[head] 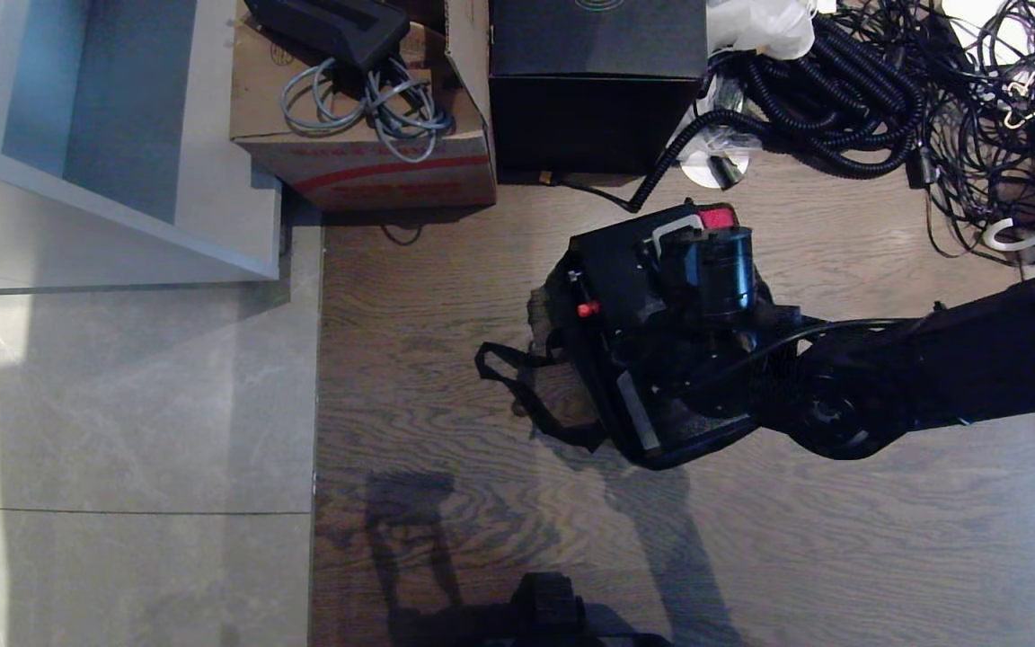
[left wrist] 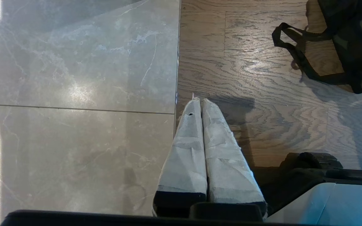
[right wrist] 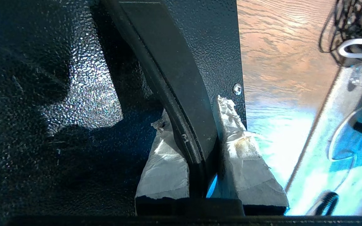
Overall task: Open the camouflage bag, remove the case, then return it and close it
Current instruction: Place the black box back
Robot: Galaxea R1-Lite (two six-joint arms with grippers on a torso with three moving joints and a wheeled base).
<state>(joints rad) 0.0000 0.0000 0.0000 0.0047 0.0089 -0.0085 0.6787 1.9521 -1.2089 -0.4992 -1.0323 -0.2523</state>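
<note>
Two taped fingers [right wrist: 165,169] of the right gripper [right wrist: 196,125] clamp the black bar handle [right wrist: 174,81] of the flat dark case [right wrist: 52,103], whose speckled surface glitters. In the head view's centre, the case [head: 616,296] hangs under the wrist, over the soft green-brown camouflage bag [left wrist: 357,47] with its black strap [head: 517,382] on wooden floor [head: 482,503]. Left gripper [left wrist: 201,102] hangs closed, empty.

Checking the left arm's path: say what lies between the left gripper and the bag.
Left wrist view: only bare wood floor between the shut left gripper and the bag.
</note>
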